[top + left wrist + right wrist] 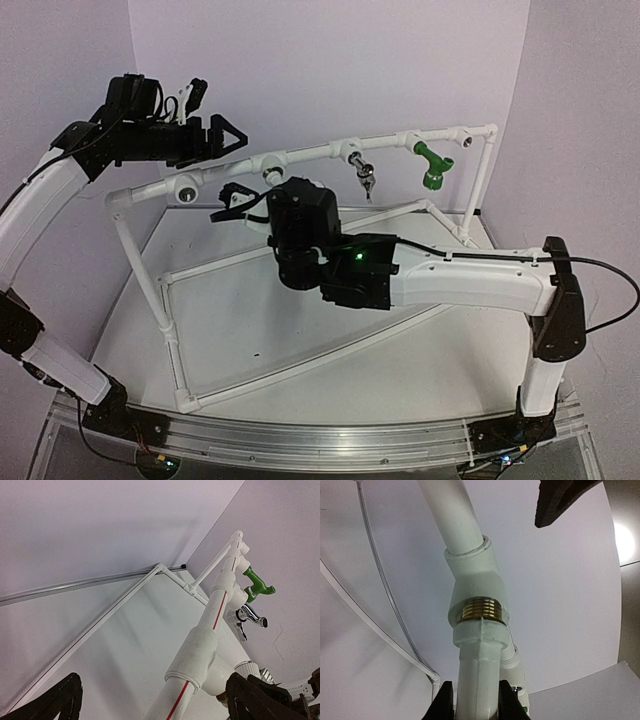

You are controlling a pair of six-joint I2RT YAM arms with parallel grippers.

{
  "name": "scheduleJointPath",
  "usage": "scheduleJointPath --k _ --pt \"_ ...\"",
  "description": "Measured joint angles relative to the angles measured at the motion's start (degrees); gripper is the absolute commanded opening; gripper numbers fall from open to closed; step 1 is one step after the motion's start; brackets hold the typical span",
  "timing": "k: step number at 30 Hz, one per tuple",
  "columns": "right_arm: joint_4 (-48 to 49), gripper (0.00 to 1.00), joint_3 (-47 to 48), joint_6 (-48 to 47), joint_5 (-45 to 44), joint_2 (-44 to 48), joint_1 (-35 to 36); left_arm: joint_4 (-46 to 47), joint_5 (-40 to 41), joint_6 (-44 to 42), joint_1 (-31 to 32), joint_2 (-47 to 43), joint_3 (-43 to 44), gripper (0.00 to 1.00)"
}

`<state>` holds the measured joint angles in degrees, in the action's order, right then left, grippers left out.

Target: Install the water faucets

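1. Lavender walls (330,60), white table (250,330), white pipe frame (215,266) standing on it.
2. Right pincer (476,702) is pinching the white faucet (477,675), with one finger on each side of its body.
3. Just past those fingertips, the faucet's brass thread (479,610) enters a tee fitting (475,580) on the frame's top rail (215,615). Several thread turns are exposed, so I judge it partly screwed in and not seated.
4. Left pincer (152,695) is spread wide and holds nothing. The top rail runs out between its fingers. Cannot tell whether either finger touches the pipe.
5. Farther along the rail from the left pincer is the chrome faucet (250,617), hanging from its fitting.
6. Beyond the chrome one, farthest from both pincers, is the green faucet (257,585), also hanging from the rail. Both look mounted.
7. Progress: two faucets look done, and the third is mid-thread in the right pincer.
8. Left to do, as I judge it: turn the white faucet in until the brass is hidden, then let go.
9. One round socket (185,190) just below the left pincer looks unfilled. So does the end socket (465,140) past the green faucet. Cannot tell whether these are meant to take taps.
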<state>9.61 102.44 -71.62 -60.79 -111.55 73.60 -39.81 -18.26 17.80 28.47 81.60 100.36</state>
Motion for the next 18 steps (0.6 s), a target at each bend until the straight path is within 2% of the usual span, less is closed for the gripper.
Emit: scheduleJointPath --k 18 --pt "0.19 0.00 -1.13 0.93 -2.16 0.14 -0.02 0.98 0.04 0.02 0.00 -0.39 -0.87 1.00"
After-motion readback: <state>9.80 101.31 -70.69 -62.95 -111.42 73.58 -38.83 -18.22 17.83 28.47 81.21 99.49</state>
